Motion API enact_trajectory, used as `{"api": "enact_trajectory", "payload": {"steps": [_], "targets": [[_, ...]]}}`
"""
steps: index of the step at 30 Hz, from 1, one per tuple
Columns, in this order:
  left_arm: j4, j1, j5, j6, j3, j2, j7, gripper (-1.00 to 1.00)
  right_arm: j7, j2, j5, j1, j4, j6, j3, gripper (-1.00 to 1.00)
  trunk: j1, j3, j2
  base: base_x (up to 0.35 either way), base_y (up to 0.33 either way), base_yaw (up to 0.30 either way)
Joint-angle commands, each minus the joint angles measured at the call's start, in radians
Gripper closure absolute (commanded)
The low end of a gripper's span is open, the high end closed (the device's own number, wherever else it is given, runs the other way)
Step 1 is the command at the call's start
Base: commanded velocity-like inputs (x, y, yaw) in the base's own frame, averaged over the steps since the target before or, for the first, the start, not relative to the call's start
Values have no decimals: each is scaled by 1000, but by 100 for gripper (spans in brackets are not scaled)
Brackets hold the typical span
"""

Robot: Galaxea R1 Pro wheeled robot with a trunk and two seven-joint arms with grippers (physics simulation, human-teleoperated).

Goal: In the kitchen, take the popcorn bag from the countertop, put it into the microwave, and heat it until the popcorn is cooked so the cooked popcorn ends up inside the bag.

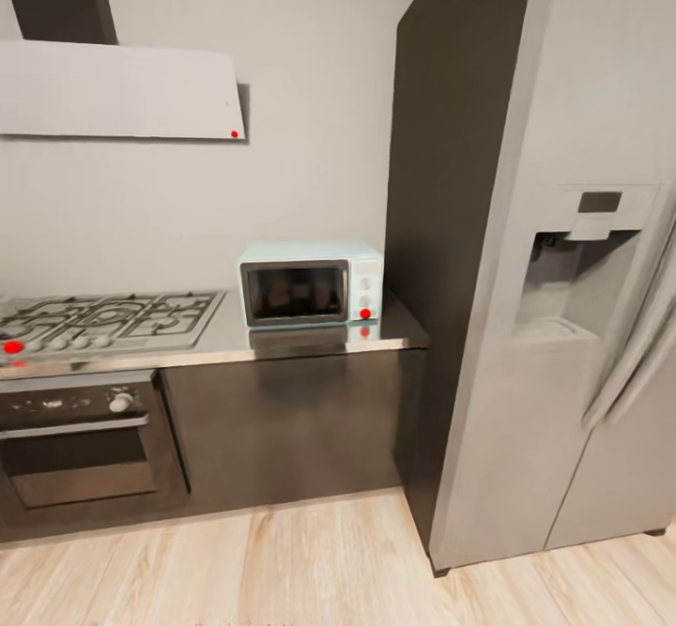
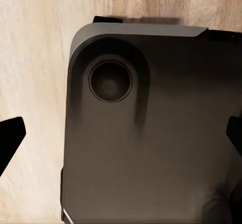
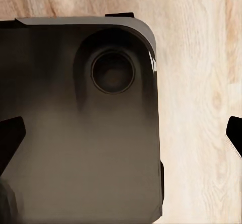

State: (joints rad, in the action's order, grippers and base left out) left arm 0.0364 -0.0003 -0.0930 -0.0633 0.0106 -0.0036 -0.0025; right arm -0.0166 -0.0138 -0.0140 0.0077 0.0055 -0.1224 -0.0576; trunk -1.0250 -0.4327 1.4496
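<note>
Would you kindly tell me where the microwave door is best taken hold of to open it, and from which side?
Probably the door's right edge, approached from the front. The microwave faces the room on the countertop, its dark glass door shut, with the knob panel right of it. No handle is discernible, so that is a guess.

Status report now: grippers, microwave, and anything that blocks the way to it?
Left gripper and right gripper open, holding nothing, hanging over robot base. Microwave on countertop, door shut, beside gas hob. Wooden floor leads up to it.
</note>
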Motion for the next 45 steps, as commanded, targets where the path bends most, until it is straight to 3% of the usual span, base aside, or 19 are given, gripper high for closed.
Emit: {"api": "enact_trajectory", "payload": {"steps": [1,6,7,8,12,23,45], "targets": [[0,0,-10,-1,1,-1,0,-100,0,0,-1,0,1,-5,-5,-100,0,-1,0,0,0,269],[0,0,-23,-1,1,-1,1,-100,0,0,-1,0,1,-5,-5,-100,0,-1,0,0,0,269],[0,0,-35,-1,1,-1,0,-100,0,0,-1,0,1,-5,-5,-100,0,-1,0,0,0,269],[0,0,-71,-1,0,0,0,-100,0,0,-1,0,1,-5,-5,-100,0,-1,0,0,0,269],[-1,0,-104,-2,-2,0,-1,-100,0,0,-1,0,1,-6,-5,-100,0,-1,0,0,0,183],[-1,0,-109,3,-4,0,-2,-100,0,1,7,0,1,-6,1,-100,0,-1,0,17,0,10],[-1,0,-109,2,-4,0,-1,-100,0,3,7,0,1,-5,1,-100,0,-1,0,283,0,0]]}}
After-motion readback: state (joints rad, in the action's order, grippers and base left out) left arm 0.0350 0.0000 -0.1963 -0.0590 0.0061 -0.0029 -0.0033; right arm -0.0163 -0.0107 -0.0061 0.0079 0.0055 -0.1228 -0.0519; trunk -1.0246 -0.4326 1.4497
